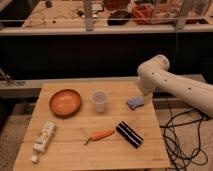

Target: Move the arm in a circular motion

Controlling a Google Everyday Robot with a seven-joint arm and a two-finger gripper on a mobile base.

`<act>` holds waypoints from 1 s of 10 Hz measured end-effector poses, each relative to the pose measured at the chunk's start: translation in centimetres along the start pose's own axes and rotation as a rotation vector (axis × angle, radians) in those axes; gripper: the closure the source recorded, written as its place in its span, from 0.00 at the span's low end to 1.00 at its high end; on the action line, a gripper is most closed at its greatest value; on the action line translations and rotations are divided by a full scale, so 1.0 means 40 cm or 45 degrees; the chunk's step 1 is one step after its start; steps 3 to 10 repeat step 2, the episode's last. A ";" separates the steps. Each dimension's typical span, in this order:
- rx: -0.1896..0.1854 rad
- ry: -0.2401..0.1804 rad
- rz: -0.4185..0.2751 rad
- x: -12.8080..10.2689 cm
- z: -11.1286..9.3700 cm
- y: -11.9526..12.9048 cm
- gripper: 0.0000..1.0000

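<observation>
Camera view: the arm [172, 84] entered from right edge, long axis running up-left to a bulbous joint at right-centre of frame. Gripper [144, 98] hung below that joint, well above blue sponge [135, 103] on wooden table [65, 150]; its state cannot be told.

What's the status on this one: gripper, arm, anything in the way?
Gripper hidden behind the arm, near the table's right rear edge. Arm bent above the blue sponge. Cup and bowl off to its side.
</observation>
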 end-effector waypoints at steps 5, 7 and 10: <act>-0.021 -0.003 0.067 -0.023 -0.046 0.097 0.20; -0.021 -0.003 0.067 -0.023 -0.046 0.097 0.20; -0.021 -0.003 0.067 -0.023 -0.046 0.097 0.20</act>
